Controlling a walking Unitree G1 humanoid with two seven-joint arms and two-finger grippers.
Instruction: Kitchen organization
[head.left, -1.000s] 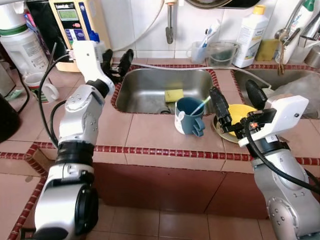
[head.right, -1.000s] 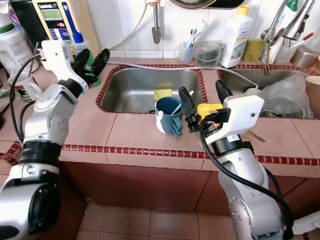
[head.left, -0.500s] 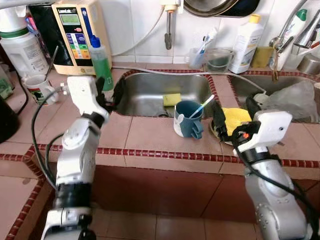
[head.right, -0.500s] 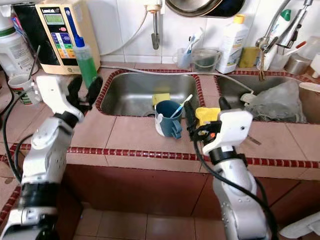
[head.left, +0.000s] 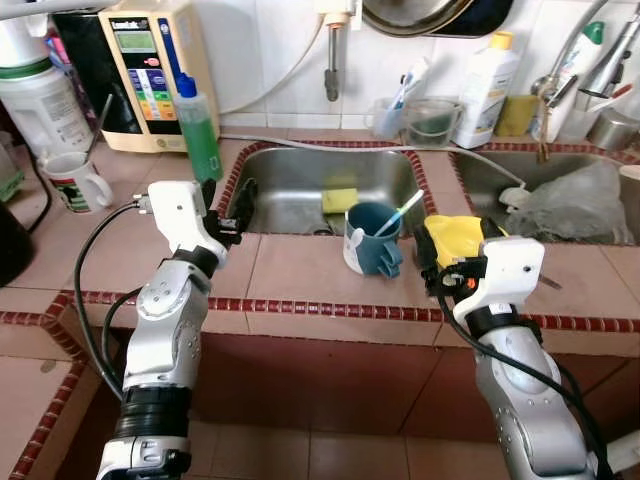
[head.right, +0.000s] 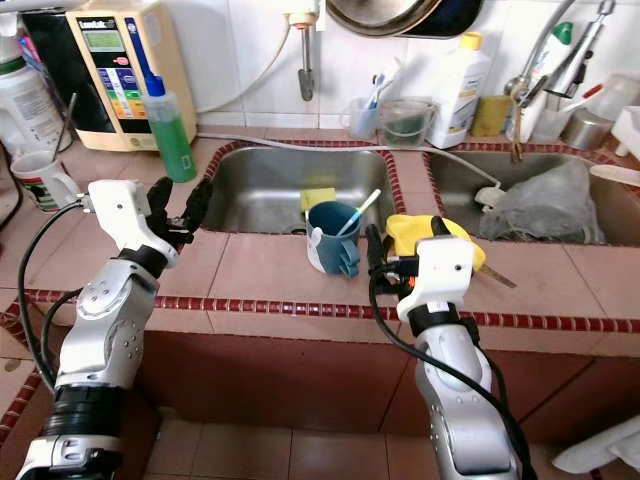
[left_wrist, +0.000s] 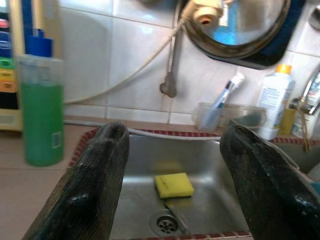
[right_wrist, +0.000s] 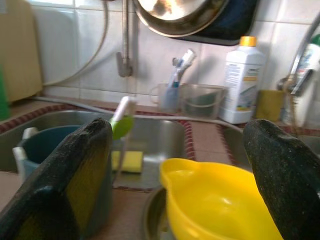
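Two arms are reaching over the tiled counter. The left gripper is hovering at the near left corner of the left sink, its two black fingers spread wide with nothing between them. The right gripper is hanging just in front of one yellow bowl, fingers standing well apart on either side of it, gripping nothing; the bowl is sitting on the counter strip between the two sinks.

Just beside the bowl, one blue mug is standing upright with a single green-tipped brush leaning out of it. One yellow sponge is lying in the left basin near the drain. One green bottle is standing by the sink's far left corner, one white mug further left, and one white bottle against the wall.
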